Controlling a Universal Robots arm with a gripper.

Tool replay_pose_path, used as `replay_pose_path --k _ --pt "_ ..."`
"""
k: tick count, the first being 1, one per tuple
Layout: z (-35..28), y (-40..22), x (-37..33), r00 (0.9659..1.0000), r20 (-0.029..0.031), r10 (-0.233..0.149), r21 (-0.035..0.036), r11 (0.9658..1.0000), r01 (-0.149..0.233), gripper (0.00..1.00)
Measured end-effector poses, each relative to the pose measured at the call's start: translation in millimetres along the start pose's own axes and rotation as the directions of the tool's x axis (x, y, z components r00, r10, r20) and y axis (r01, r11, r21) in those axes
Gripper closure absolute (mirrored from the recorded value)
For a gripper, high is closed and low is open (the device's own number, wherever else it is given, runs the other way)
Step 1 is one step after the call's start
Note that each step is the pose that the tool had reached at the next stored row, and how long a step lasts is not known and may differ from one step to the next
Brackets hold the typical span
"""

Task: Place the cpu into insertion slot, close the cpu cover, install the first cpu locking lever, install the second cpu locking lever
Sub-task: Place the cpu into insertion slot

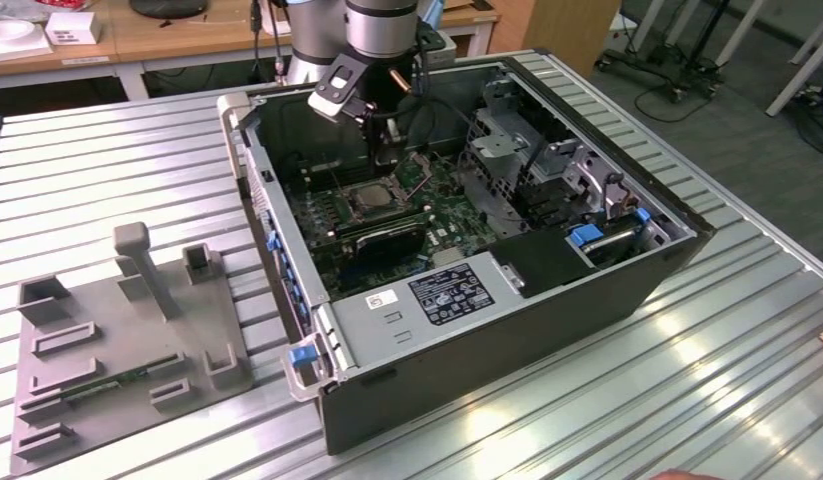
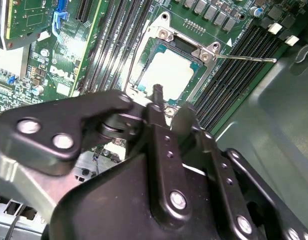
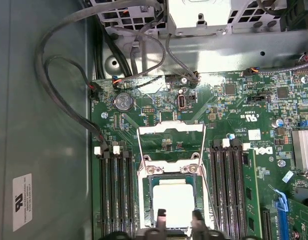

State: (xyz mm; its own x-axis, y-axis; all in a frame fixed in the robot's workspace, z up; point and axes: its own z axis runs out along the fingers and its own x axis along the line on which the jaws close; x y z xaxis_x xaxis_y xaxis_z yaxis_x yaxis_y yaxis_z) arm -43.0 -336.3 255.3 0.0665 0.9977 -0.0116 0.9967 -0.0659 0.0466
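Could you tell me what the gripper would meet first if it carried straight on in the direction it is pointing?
Most likely the cpu, lying in the insertion slot right under the gripper, whose fingertips stand apart over it. How far above it they are is hard to judge.

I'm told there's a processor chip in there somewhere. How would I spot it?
Look inside the open computer case at the green motherboard. Between its two banks of long black memory slots sits the square, silver-rimmed insertion slot, just under the end effector. The cpu is the pale, flat metal square lying in it, plain and blank, unlike the busy green board around it.
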Motion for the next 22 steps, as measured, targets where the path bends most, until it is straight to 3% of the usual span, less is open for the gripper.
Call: replay_pose_path --k 3,6,15,22 --pt "-0.1 0.0 0.0 1.0 0.0 0.0 0.0 1.0 0.0 0.75" --pt "-0.1 0.0 0.0 1.0 0.0 0.0 0.0 1.0 0.0 0.9" --pt "0.2 0.0 0.0 1.0 0.0001 -0.001 0.0 1.0 0.001 0.9" --pt "7.7 -0.3 0.1 0.9986 -0.0013 -0.053 -0.0008 0.9986 0.053 0.9"
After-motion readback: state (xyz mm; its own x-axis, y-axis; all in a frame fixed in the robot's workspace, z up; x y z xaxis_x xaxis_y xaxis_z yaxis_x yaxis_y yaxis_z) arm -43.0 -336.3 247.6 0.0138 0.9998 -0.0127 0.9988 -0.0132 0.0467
